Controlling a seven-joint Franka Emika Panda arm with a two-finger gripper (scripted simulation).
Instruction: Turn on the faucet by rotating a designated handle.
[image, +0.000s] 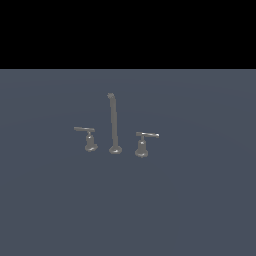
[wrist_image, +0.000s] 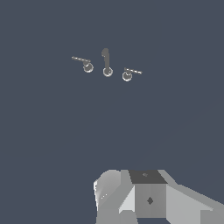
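No part of the arm shows in the exterior view. In the wrist view only the pale grey and white blocky gripper body (wrist_image: 148, 197) shows, at the frame's edge: a rounded light casing beside a darker square-faced block bearing a small diamond mark, with angled grey panels on the far side. Its jaws are out of sight, so their spacing cannot be told.

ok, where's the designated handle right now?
Designated handle stands on the exterior view's right of the spout, bar pointing away from it; the twin handle is on the spout's other side.
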